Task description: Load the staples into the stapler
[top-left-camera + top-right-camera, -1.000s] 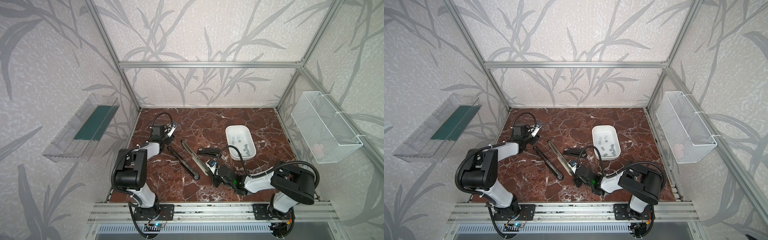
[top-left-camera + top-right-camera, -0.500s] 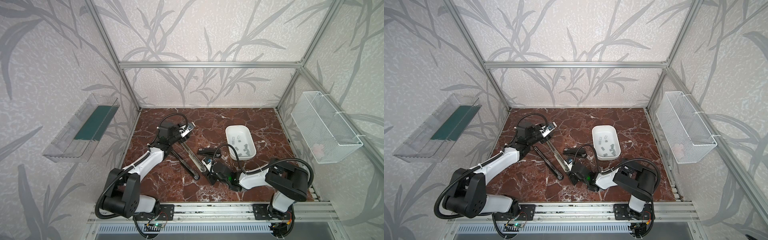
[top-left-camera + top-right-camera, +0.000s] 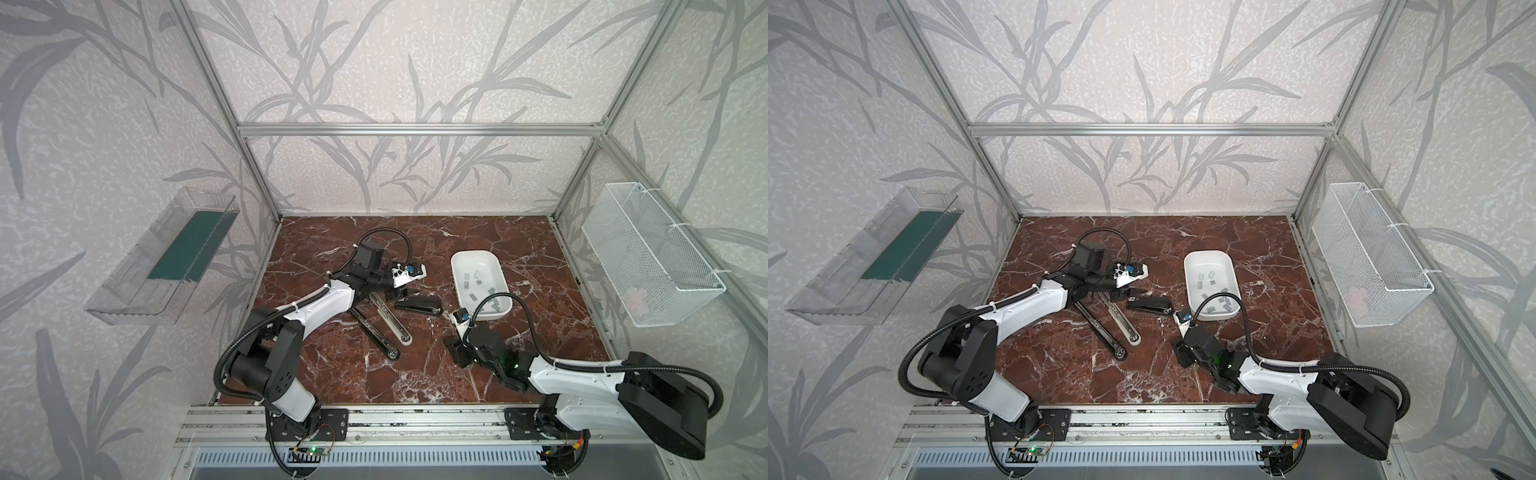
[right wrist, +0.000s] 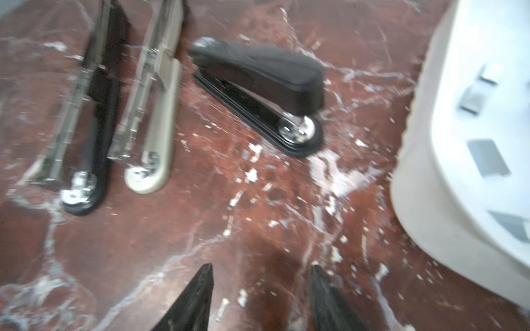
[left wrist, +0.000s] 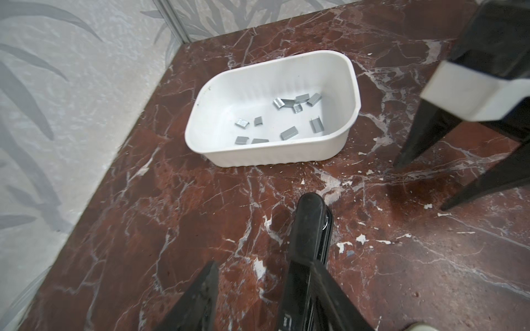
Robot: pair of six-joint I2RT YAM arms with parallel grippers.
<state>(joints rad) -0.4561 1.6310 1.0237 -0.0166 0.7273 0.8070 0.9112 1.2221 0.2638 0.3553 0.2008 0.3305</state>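
right wrist view, blurred: nearest, the right gripper (image 4: 261, 266) hangs low over the red-brown marble tabletop (image 4: 258, 215), its two black fingers spread with nothing between them. beyond it lie a long black stapler folded out flat (image 4: 86, 129) and a pale beige stapler folded out flat (image 4: 156, 114) beside it, both with their metal channels bared, then a short closed black stapler (image 4: 258, 77). out of this view, the left gripper (image 5: 262, 266) hangs well above that closed stapler's rear end with its jaws apart. neither finger touches it, so it is not clamped. farther off, the staples (image 5: 288, 133), small flat grey metal strips, lie loose in a white rounded plastic tray (image 5: 258, 156); none is in a stapler yet. i judge the step in hand to be fetching a strip with the right arm. to do it well, pick a strip lying alone rather than one in the touching cluster, come straight down clear of the tray wall, pinch across the narrow width, lift it level, and keep the legs pointing down for the channel
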